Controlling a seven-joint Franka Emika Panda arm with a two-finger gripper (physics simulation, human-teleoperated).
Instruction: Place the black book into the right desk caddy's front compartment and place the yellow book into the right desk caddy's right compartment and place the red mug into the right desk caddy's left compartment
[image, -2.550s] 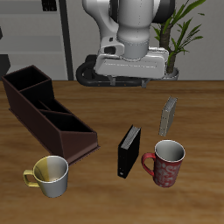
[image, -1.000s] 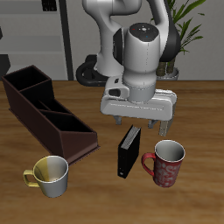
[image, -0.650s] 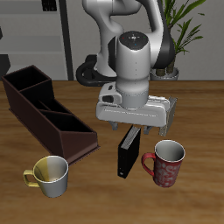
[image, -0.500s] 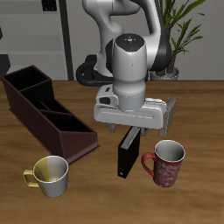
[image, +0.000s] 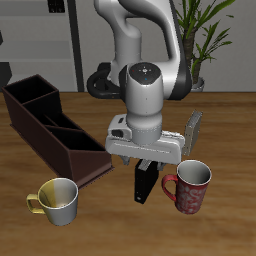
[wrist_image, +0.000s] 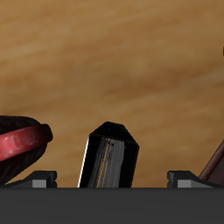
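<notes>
No item is yet stowed: the open gripper (image: 147, 160) is positioned over the upright black book (image: 145, 183), between the caddy (image: 52, 130) and red mug (image: 188, 186); the yellow book (image: 193, 131) is untouched.

The black book (image: 146, 182) is plain black, and the red mug (image: 190, 187) is dark red with pale speckles and a grey inside. The right desk caddy (image: 52, 128) is maroon-brown; the yellow book (image: 192, 132) is grey-tan.

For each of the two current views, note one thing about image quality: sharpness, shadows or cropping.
Exterior view: evenly lit and sharp, with no visible shadows under the red mug and cream mug; the arm hides much of the black book. Wrist view: the wood grain looks smeared, the gripper cuts off the black book, and the frame edge crops the red mug.
</notes>
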